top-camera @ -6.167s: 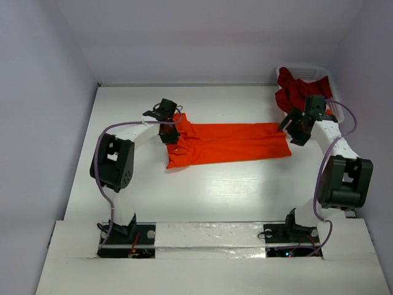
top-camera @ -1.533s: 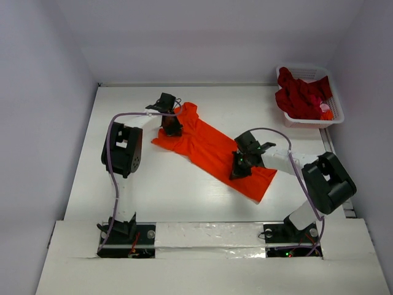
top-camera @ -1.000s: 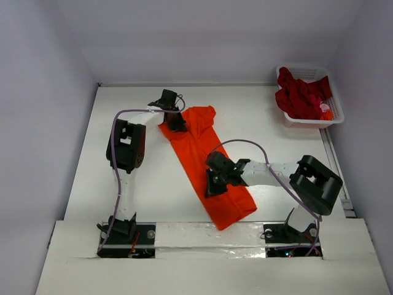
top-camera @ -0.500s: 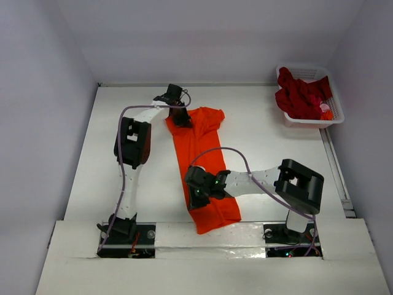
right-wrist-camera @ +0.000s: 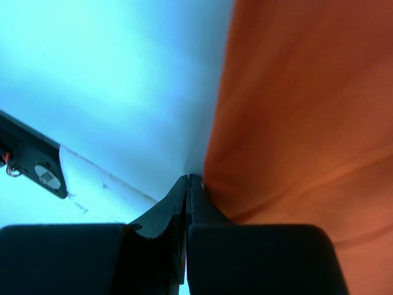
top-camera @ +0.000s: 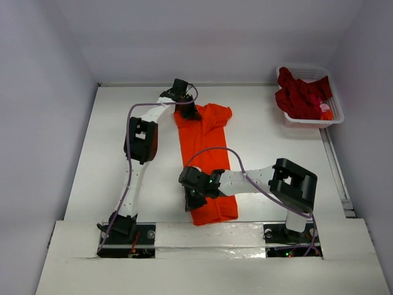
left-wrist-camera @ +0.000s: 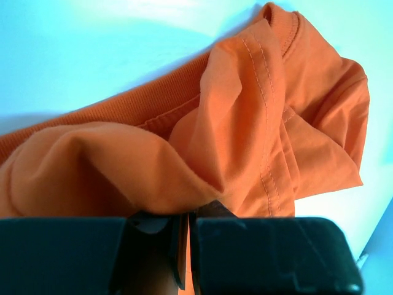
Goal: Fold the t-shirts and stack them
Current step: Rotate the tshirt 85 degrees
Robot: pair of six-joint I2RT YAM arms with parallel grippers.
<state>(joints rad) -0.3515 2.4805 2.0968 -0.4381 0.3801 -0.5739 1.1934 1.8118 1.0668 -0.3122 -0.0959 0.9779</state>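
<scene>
Bright orange cloth t-shirt [top-camera: 206,153] lay lengthwise on white surface [top-camera: 276,153].
Your left gripper [top-camera: 186,110] clamped its collar end, right gripper [top-camera: 192,198] its lower edge; limp, light cloth, probably best held at seams.

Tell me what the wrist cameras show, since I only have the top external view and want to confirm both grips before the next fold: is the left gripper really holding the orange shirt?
Observer: Yes. The left gripper is shut, with a fold of the orange t-shirt pinched between its jaws, near the ribbed collar.
Operator: And the right one?
Observer: The right gripper is shut on the shirt's side edge, with its tips close to the table.
</scene>
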